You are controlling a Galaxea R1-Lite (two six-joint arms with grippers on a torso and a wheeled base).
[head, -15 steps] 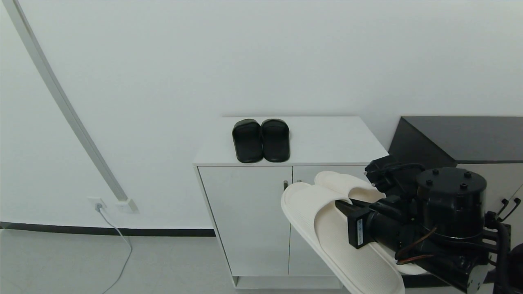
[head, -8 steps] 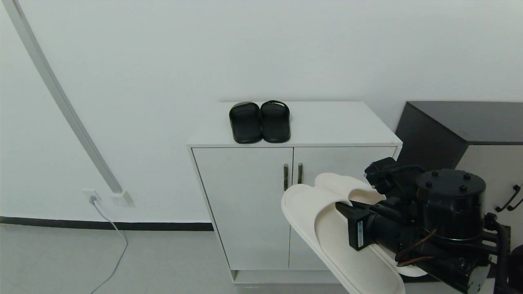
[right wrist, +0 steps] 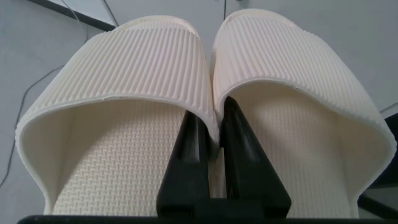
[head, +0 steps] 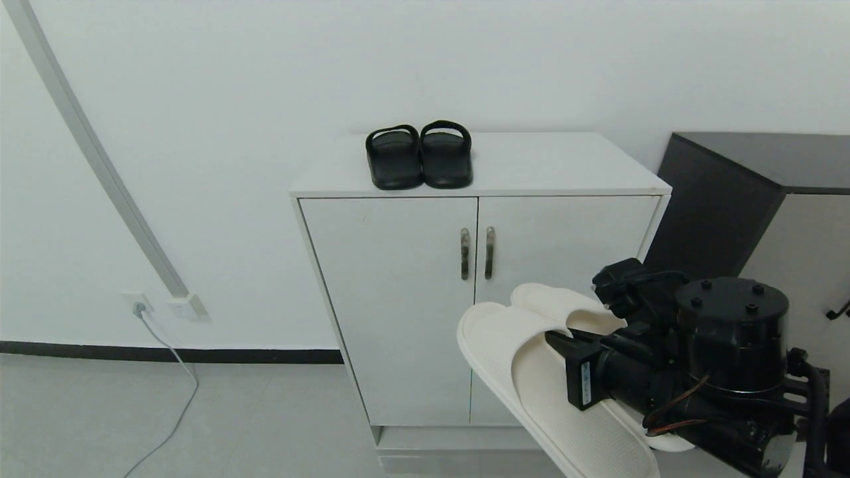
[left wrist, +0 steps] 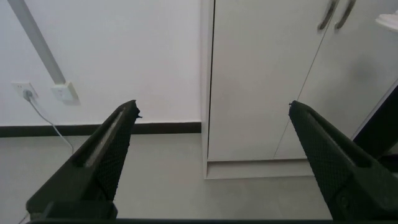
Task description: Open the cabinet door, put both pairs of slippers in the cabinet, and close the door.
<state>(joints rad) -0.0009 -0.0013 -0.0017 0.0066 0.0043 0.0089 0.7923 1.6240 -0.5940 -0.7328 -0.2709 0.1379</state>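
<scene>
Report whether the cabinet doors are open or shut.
Shut. Both cabinet doors lie flush across the front, their handles side by side at the closed centre seam.

support: white two-door cabinet, standing on grey floor | on top: pair of black rubber slide slippers, side by side, left of centre

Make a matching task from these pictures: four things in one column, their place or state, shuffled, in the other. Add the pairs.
1 black slippers
2 white slippers
3 cabinet doors
4 left gripper

A open, empty
B on the cabinet top
C closed
D held by the right gripper

Pairs: 1-B, 2-D, 3-C, 4-A
</scene>
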